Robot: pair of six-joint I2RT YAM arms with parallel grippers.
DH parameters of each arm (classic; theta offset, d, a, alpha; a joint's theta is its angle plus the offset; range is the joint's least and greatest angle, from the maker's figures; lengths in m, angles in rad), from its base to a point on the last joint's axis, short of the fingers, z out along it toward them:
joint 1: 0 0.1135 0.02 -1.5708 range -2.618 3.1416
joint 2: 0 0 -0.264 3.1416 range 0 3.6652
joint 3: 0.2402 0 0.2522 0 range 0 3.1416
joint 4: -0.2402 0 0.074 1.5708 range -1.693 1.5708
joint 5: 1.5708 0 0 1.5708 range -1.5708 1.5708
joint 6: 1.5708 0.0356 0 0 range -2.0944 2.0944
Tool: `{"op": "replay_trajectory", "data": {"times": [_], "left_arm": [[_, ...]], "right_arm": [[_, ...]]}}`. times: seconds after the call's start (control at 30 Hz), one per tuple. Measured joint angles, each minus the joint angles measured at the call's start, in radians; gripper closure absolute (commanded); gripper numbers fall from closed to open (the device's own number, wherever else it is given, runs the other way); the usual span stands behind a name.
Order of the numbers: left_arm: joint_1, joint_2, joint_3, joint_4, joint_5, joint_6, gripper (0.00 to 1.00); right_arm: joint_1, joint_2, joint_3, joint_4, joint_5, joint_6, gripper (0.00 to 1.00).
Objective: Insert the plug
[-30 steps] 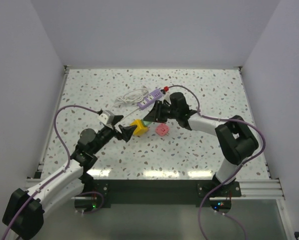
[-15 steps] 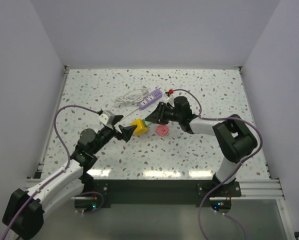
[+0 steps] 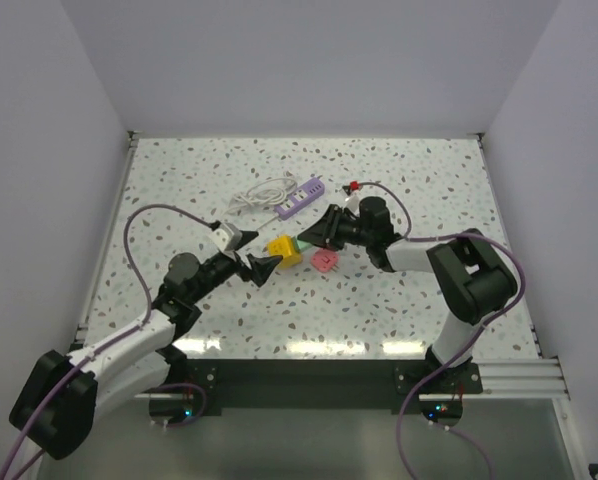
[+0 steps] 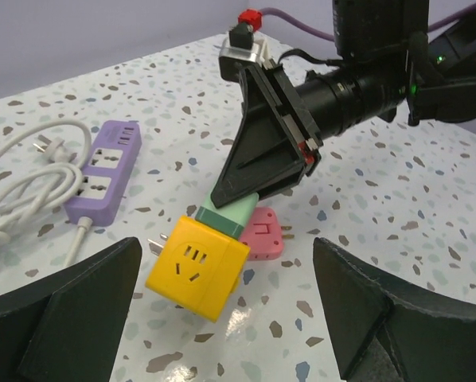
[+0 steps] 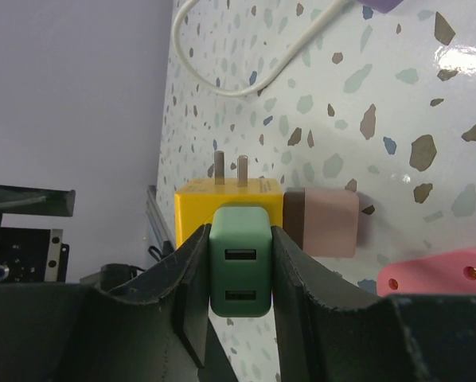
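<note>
Green plug (image 5: 239, 259) is clamped in the right gripper (image 5: 239, 232), mid-table. Seen from above, the purple power strip (image 4: 103, 171) lies at 12 o'clock of it. The plug butts the yellow socket cube (image 4: 197, 267), with the pink adapter (image 4: 262, 235) at 4. Left gripper (image 3: 261, 266) is at 8, spread wide and empty. Best to brace the cube, then push straight with no twist.

right gripper (image 3: 307, 240), green plug (image 4: 230, 213), yellow cube (image 4: 197, 267) drawn rightward — clear of power strip (image 4: 103, 171), left gripper (image 3: 263, 267) edged right
</note>
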Motion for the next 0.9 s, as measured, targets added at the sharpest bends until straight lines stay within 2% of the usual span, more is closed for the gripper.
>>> {"op": "replay_trajectory", "data": {"times": [0.17, 0.5, 0.9], "left_arm": [[-0.040, 0.077, -0.011, 0.051, 0.035, 0.051, 0.05], [-0.045, 0.063, -0.019, 0.093, 0.019, 0.096, 0.05], [-0.045, 0.070, -0.029, 0.106, 0.006, 0.117, 0.04]], "right_arm": [[-0.014, 0.000, -0.006, 0.018, -0.021, 0.026, 1.00], [-0.018, -0.078, -0.010, 0.043, -0.106, 0.074, 1.00], [-0.020, -0.083, -0.021, 0.131, -0.169, 0.165, 1.00]]}}
